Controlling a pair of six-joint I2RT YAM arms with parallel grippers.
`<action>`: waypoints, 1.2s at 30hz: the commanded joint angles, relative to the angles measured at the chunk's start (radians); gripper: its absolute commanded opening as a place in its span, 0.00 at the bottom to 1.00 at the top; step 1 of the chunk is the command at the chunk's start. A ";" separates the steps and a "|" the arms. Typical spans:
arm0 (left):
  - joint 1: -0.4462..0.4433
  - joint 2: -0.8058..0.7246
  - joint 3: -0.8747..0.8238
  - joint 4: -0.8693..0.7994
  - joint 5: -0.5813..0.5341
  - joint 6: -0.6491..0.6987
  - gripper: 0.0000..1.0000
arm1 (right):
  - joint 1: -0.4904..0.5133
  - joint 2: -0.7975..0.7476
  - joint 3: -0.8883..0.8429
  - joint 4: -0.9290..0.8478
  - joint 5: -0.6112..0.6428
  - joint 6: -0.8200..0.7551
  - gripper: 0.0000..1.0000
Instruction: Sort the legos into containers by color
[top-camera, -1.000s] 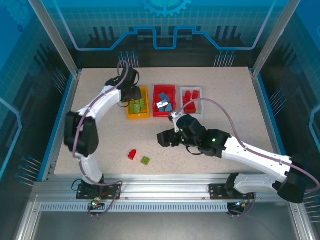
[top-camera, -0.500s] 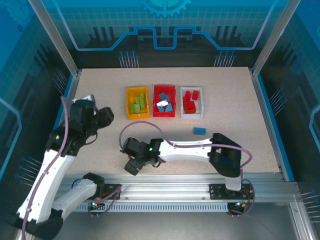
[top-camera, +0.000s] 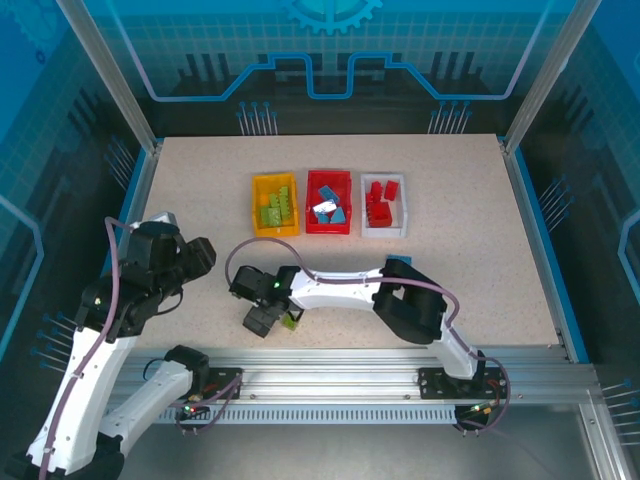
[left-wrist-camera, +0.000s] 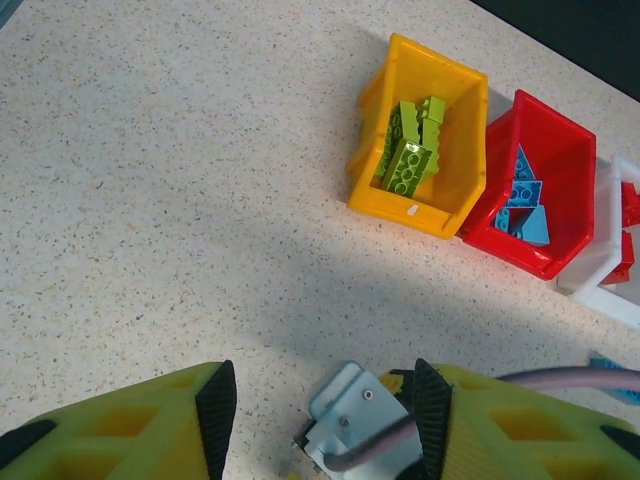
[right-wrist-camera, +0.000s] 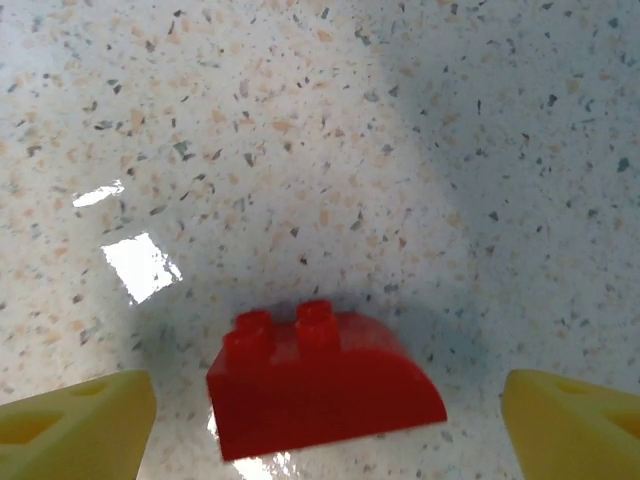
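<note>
Most legos (top-camera: 276, 210) sorted into yellow bin (top-camera: 254, 205) and red bin (top-camera: 328, 232), white bin (top-camera: 384, 233) beside it. Unsorted on table (top-camera: 460, 220), well apart from yellow bin: at least red lego (right-wrist-camera: 325, 385), green lego (top-camera: 291, 320). Right fingers (right-wrist-camera: 70, 420) apart, straddling red lego; left fingers (left-wrist-camera: 150, 420) apart, empty.

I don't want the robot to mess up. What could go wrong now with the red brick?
The red brick has a curved side, so the open right gripper might squeeze it out instead of gripping it. The green brick lies right beside that gripper and could get knocked away. The left gripper hangs close to the right arm, so they might bump.
</note>
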 joint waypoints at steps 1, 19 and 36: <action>0.001 -0.013 0.005 -0.030 0.026 -0.027 0.54 | -0.024 0.029 0.029 -0.041 -0.030 -0.003 0.88; 0.001 -0.046 0.020 -0.105 0.034 -0.070 0.54 | -0.041 0.083 0.079 -0.027 -0.075 0.018 0.61; -0.011 0.049 -0.055 0.201 0.430 -0.117 0.54 | -0.212 -0.438 -0.231 -0.030 0.096 0.117 0.44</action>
